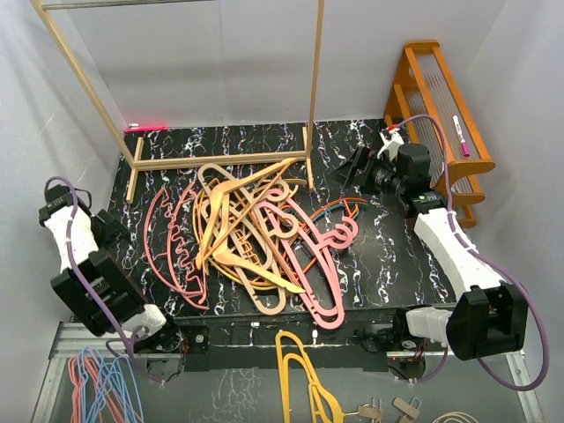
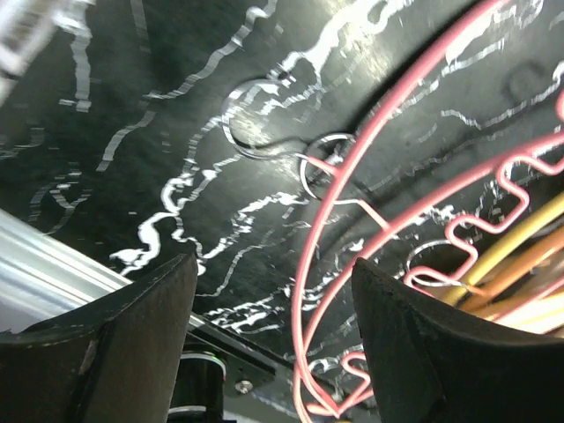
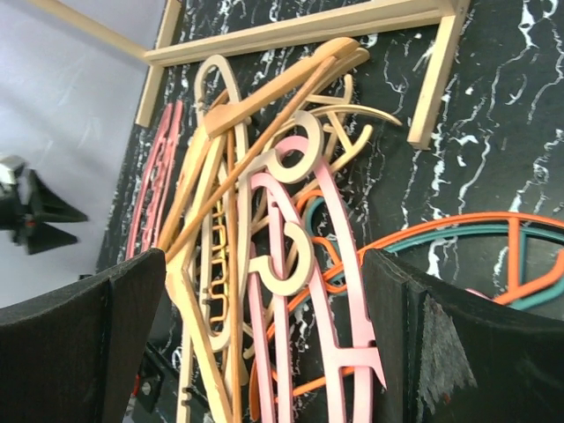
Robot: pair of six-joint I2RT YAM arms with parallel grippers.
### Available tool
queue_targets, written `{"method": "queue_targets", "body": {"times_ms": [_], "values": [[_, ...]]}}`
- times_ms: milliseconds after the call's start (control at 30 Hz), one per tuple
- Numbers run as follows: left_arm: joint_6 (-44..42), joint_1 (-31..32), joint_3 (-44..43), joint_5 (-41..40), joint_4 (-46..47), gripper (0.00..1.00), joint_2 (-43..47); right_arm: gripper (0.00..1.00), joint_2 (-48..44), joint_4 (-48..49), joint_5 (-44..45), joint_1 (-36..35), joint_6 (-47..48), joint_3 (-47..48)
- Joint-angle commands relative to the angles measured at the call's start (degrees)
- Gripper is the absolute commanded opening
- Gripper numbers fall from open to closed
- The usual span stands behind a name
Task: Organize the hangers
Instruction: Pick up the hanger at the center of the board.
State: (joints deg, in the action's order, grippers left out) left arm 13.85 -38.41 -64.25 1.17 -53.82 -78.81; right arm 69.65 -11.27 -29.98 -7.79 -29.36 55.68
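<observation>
Left gripper is sitting low over the black mat at its front-left part, jaws standing apart, nothing pinched yet. The salmon wavy hanger is arcing through the gap, much nearer the finger on the right side of the wrist view.

Right gripper is hanging wide open and empty above the right side of the mat, looking across at the hangers. They are lying in a tangled heap mid-mat: the pink thick ones and tan wooden ones are crossing each other, and salmon wire ones are fanning off the left side.

Step in hand, as I'm judging it: taking that salmon hanger off the pile's left edge.

- Centre the wire between the pads before pinching (it's thin, so an off-centre close is likely pushing it aside).
- Make sure only one wire is sitting in the gap; a second salmon arc is running close by.
- Lift slowly, since its wavy bar is lying near yellow-orange ones and may be snagging them.
- The wooden frame at the mat's far end is probably where they go.
</observation>
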Motion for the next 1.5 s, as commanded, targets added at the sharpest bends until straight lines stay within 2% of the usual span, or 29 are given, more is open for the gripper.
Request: {"method": "queue_targets", "body": {"times_ms": [0,133,400,533,700,1033,1333,1467], "values": [[-2.06,0.55,1.12,11.74,-2.92,0.68,-3.58,0.98,0.08,8.0,-3.15,-0.32,-6.89,1.57],[-2.54,3.28,0.06,11.65,-2.2,0.64,-7.2,0.99,-0.47,10.89,-2.16,-1.74,-9.6,0.77],[-1.4,10.16,2.09,2.55,0.36,0.57,-10.19,0.98,4.87,5.7,5.35,-12.2,-4.62,6.28],[-0.3,14.46,3.57,-0.43,2.08,0.54,-11.92,0.98,6.05,8.45,5.57,-12.93,-6.07,6.32],[0.22,14.6,3.6,-2.51,2.36,0.4,-15.68,0.98,6.16,9.42,5.71,-12.89,-6.37,6.3],[0.37,14.64,4.83,-1.61,2.94,0.39,-17.54,0.98,4.84,7.52,8.11,-12.92,-4.24,5.15],[0.37,14.64,4.31,-2.57,3.13,0.0,-23.18,0.98,4.24,7.14,9.25,-12.9,-3.71,4.73],[-0.05,14.57,4.02,-1.76,2.99,0.0,-22.33,0.99,3.95,7.0,9.59,-12.9,-3.42,4.74]]}}
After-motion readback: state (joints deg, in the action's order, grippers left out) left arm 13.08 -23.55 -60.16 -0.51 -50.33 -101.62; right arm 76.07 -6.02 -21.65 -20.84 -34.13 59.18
